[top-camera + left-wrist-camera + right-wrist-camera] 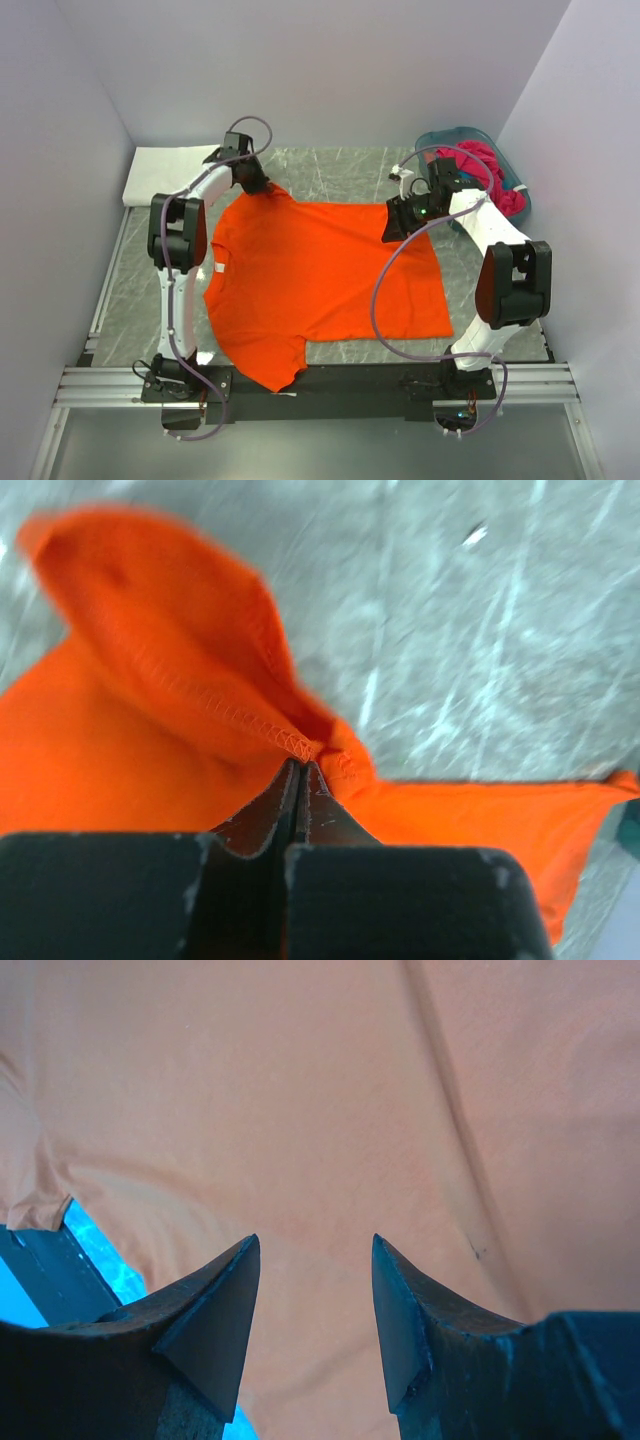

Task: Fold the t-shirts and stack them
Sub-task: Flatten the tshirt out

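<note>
The bright orange t-shirt (320, 275) lies spread flat on the grey table. My left gripper (252, 184) is shut on the shirt's far left sleeve; the left wrist view shows its jaws (300, 765) pinched on the stitched hem (250, 715), with the cloth bunched up. My right gripper (393, 226) hovers at the shirt's far right corner. In the right wrist view it (315, 1250) is open, with nothing between its fingers and the washed-out orange cloth (320, 1090) just below.
A folded white shirt (165, 170) lies at the back left corner. A teal basket (447, 137) at the back right holds magenta (490, 170) cloth. Side walls stand close on both sides. The grey table (340, 175) shows behind the shirt.
</note>
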{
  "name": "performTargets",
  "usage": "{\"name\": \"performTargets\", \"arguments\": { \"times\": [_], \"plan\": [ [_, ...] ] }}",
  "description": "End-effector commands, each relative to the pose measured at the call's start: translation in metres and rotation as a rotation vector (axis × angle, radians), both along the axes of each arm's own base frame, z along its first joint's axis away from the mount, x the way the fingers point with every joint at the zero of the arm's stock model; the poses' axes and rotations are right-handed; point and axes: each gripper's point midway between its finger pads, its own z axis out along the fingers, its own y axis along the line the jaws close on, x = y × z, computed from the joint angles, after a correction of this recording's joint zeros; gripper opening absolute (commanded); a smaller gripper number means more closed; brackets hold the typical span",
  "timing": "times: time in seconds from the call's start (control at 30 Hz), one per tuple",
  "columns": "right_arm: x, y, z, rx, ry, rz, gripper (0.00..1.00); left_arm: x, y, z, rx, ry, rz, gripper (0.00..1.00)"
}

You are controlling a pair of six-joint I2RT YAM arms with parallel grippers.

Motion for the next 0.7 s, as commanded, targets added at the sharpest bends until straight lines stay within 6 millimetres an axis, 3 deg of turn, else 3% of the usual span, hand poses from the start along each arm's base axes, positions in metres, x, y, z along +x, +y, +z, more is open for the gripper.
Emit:
{"name": "performTargets", "arguments": {
  "times": [0.0, 0.03, 0.1, 0.13, 0.23, 0.3, 0.37, 0.43, 0.5, 0.6, 0.67],
  "plan": [
    [0.0, 0.0, 0.011, 0.021, -0.038, 0.01, 0.56, 0.019, -0.011, 0.012, -0.029, -0.045, -0.022, 0.0],
    [0.0, 0.0, 0.012, 0.024, -0.037, 0.01, 0.56, 0.031, -0.017, 0.028, -0.058, -0.086, -0.032, 0.0],
    [0.0, 0.0, 0.012, 0.025, -0.034, 0.009, 0.56, 0.055, -0.026, 0.037, -0.111, -0.133, -0.031, 0.0],
    [0.0, 0.0, 0.013, 0.026, -0.033, 0.007, 0.56, 0.063, -0.029, 0.039, -0.145, -0.15, -0.031, 0.05],
    [-0.002, -0.002, 0.014, 0.024, -0.04, 0.004, 0.56, 0.088, -0.042, 0.046, -0.305, -0.192, -0.03, 0.38],
    [-0.004, -0.003, 0.011, 0.024, -0.034, 0.002, 0.56, 0.101, -0.046, 0.071, -0.357, -0.291, -0.044, 0.43],
    [-0.004, -0.005, 0.011, 0.027, -0.032, -0.003, 0.56, 0.103, -0.044, 0.091, -0.338, -0.363, -0.057, 0.53],
    [-0.004, -0.006, 0.009, 0.03, -0.028, -0.002, 0.56, 0.098, -0.034, 0.119, -0.277, -0.432, -0.053, 0.63],
    [-0.003, -0.006, 0.009, 0.032, -0.029, -0.001, 0.56, 0.084, -0.019, 0.14, -0.149, -0.504, -0.09, 0.66],
    [-0.003, -0.006, 0.011, 0.038, -0.032, 0.005, 0.56, 0.068, 0.02, 0.146, 0.008, -0.542, -0.055, 0.65],
    [-0.003, -0.005, 0.013, 0.041, -0.036, 0.007, 0.56, 0.064, 0.05, 0.14, 0.043, -0.519, -0.025, 0.63]
  ]
}}
